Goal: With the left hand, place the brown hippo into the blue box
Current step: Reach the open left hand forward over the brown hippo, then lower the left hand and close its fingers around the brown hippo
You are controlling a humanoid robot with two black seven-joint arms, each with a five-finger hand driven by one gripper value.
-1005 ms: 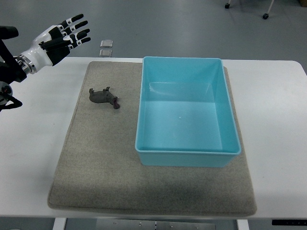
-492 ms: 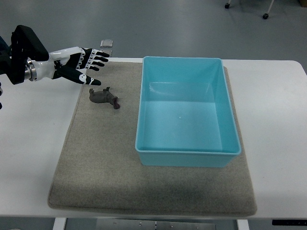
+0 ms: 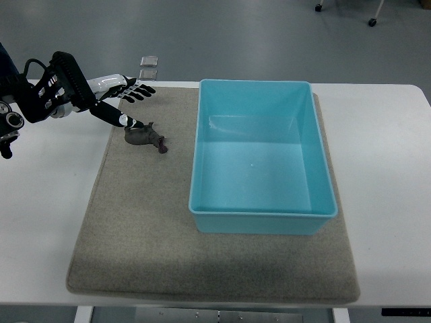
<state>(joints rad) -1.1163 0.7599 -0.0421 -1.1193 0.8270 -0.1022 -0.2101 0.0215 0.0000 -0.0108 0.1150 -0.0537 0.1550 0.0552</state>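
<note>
A small brown hippo point(image 3: 146, 137) lies on the grey mat point(image 3: 141, 222), left of the blue box point(image 3: 261, 156). The box stands open and holds nothing. My left hand point(image 3: 128, 102) reaches in from the left edge, just above and behind the hippo. Its fingers are spread, and the thumb tip point(image 3: 132, 123) comes down almost to the hippo's back end. Whether it touches the toy I cannot tell. Nothing is held in the hand.
The mat lies on a white table point(image 3: 384, 155). Two small grey squares point(image 3: 149, 66) sit on the floor beyond the table's far edge. Chair wheels point(image 3: 372, 22) show at the top right.
The left hand came in from the upper left, dropped toward the mat and now hovers right over the hippo. The hippo and box have not moved.
</note>
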